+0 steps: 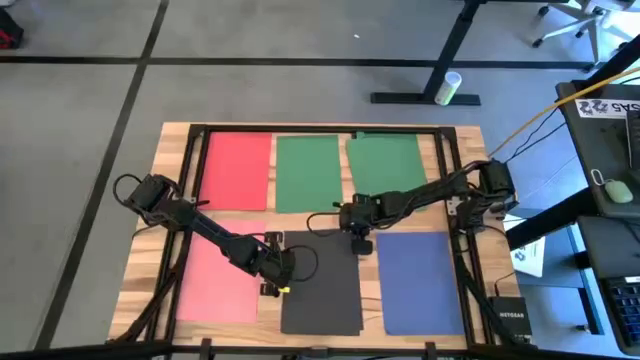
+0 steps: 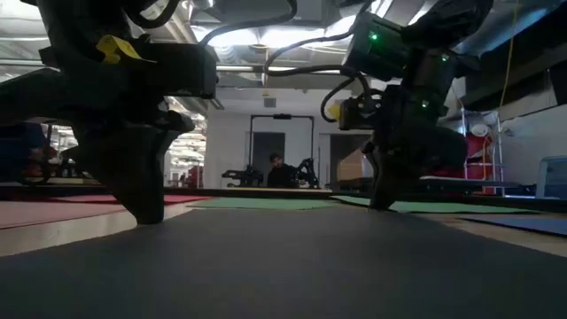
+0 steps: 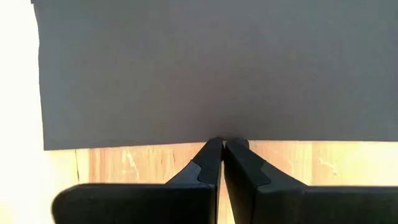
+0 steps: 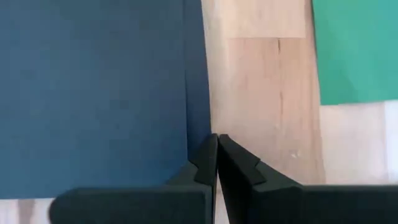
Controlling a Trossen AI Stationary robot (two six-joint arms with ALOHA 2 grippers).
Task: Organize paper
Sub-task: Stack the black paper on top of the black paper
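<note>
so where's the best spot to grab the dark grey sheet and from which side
Probably its left long edge, about where the left gripper sits with fingers shut at that edge. The dark grey sheet lies flat on the table, so it offers no lip from above. Bare wood borders that edge, so coming in low from the pink sheet's side seems best.

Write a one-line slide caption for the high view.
Both closed grippers, left gripper and right gripper, press at the dark grey sheet among red, pink, green and blue paper.
</note>
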